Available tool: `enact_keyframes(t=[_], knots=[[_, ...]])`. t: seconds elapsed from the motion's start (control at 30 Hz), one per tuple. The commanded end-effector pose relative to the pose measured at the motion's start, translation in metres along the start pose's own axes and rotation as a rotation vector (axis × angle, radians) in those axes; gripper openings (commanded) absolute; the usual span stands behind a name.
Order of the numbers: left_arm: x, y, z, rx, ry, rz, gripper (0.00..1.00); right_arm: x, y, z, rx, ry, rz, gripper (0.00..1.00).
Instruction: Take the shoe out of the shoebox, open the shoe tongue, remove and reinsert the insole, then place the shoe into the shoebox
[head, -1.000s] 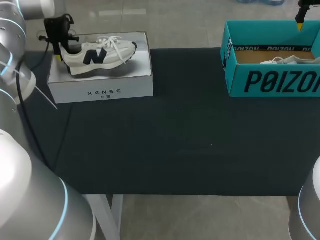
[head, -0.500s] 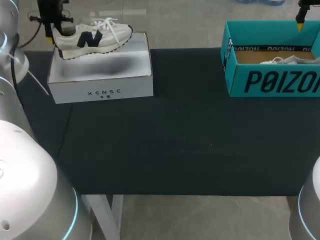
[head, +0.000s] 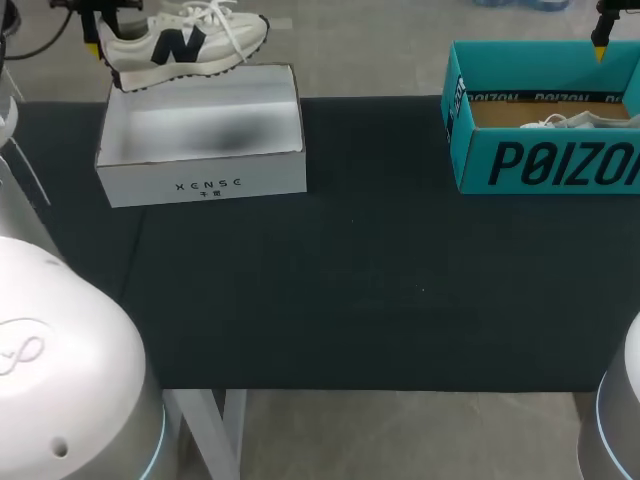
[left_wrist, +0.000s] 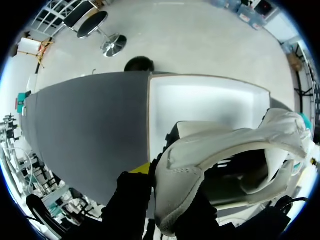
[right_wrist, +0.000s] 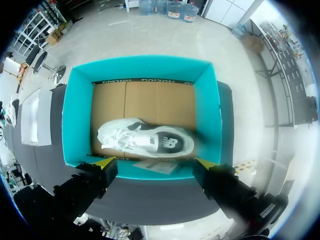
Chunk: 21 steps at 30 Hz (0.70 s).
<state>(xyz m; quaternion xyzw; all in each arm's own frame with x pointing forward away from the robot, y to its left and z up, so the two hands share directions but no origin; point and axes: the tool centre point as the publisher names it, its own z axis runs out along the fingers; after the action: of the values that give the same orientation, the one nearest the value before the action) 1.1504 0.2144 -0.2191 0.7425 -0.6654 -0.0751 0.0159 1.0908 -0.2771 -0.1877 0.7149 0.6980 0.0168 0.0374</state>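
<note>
A white shoe with a dark side logo hangs in the air over the far edge of an open white shoebox. My left gripper is shut on its heel. In the left wrist view the heel collar of the shoe is pinched between the fingers of the left gripper, and the white shoebox lies empty below. My right gripper stands open high above a teal shoebox, which holds a second white shoe.
The teal shoebox stands at the table's far right, with my right gripper over its back wall. The dark table mat spreads between and in front of the two boxes.
My left gripper has lifted the shoe up out of the white shoebox, toward the far side. The right arm has stayed still.
</note>
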Motion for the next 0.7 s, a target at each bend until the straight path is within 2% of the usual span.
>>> enact_keyframes(t=[0.03, 0.1, 0.17, 0.3, 0.43, 0.6, 0.7], knots=[[0.000, 0.018, 0.000, 0.110, 0.002, 0.000, 0.00, 0.000, 0.000, 0.000, -0.002, 0.001, 0.000, 1.00], [0.000, 0.018, 0.000, 0.110, 0.002, 0.000, 0.00, 0.000, 0.000, 0.000, -0.002, 0.001, 0.000, 1.00], [0.020, 0.040, -0.010, 0.176, -0.050, -0.033, 0.00, 0.000, 0.000, 0.000, -0.002, 0.001, 0.000, 1.00], [0.058, 0.083, -0.021, 0.250, -0.132, -0.054, 0.00, 0.000, 0.000, 0.000, -0.002, 0.001, 0.000, 1.00], [0.083, 0.111, -0.027, 0.304, -0.176, -0.046, 0.00, 0.000, 0.000, 0.000, -0.002, 0.001, 0.000, 1.00], [0.103, 0.135, -0.031, 0.410, -0.139, -0.057, 0.00, 0.000, 0.000, 0.000, -0.002, 0.001, 0.000, 1.00], [0.118, 0.150, -0.031, 0.439, -0.087, -0.047, 0.00, 0.000, 0.000, 0.000, -0.002, 0.001, 0.000, 1.00]])
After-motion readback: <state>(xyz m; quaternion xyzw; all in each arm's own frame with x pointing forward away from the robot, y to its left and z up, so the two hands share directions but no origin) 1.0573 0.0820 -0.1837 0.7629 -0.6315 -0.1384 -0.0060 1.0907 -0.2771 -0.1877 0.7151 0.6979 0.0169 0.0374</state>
